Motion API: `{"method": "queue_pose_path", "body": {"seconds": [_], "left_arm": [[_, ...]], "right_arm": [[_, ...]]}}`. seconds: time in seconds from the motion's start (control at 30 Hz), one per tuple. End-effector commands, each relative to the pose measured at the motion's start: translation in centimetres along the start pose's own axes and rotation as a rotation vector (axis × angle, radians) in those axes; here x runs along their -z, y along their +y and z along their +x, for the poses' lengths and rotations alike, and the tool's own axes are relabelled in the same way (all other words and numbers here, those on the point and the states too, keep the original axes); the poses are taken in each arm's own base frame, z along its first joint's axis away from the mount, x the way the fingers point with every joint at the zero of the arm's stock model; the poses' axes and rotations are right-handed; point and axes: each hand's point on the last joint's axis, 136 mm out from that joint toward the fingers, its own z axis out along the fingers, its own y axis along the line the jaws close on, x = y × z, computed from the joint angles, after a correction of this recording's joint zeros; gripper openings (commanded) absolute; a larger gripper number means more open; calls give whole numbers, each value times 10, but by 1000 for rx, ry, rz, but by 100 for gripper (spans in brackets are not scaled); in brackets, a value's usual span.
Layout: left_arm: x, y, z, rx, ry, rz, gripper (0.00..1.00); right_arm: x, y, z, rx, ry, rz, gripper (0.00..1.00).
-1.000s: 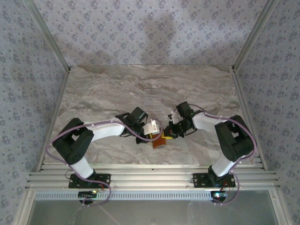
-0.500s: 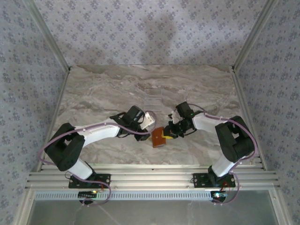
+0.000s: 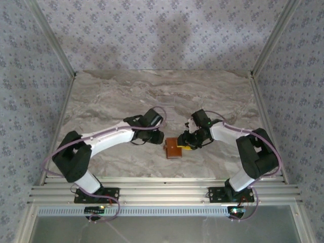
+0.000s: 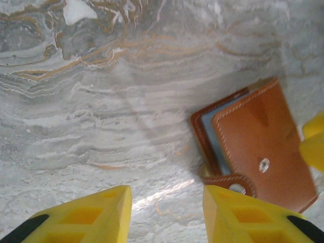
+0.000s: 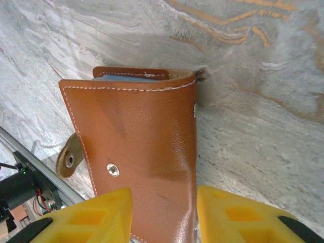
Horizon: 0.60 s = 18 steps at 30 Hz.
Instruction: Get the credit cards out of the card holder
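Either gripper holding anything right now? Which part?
Nothing is held. The left gripper is open over the table; the right gripper is open above the card holder, which lies flat.

Card holder: one is lying on the tabletop.
Snap studs: two are showing on the card holder, one on the cover and one on the strap.
Credit cards: a grey-blue edge is peeking out of the card holder; the number is not showing.
Clear tray: one is showing faintly.
Arms: two are reaching in.
Grippers: two are showing, the left gripper and the right gripper.
Yellow fingers: two are showing on each gripper, four in all.
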Motion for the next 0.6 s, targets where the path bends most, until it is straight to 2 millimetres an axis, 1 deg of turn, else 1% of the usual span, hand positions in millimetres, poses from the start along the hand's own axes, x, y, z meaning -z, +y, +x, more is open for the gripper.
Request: {"method": "queue_pose_path", "body": {"seconds": [0.0,0.07,0.2,0.33,0.43,0.5,0.57], "left_arm": [[3,4,13,76,86,-155,45],[0,-4,15,56,98,-194,46],[-11,-18,20,53,139,-219,51],[-19,-18,27,61,184,-259,52],[-25,-20,31,70,199,-237,53],[-26,-21,32,77,197,-230,52],[-24,-17,32,91,190,-237,49]], "right_arm": [[12,-2,-3,-10,-27,30,41],[14,-3,-4,-13,-35,36,41],[19,-5,-5,-16,-48,39,42],[23,-7,-3,-19,-60,43,42],[25,-9,-2,-23,-65,44,42],[26,-9,-1,-24,-67,45,42],[26,-10,0,-25,-68,44,42]]}}
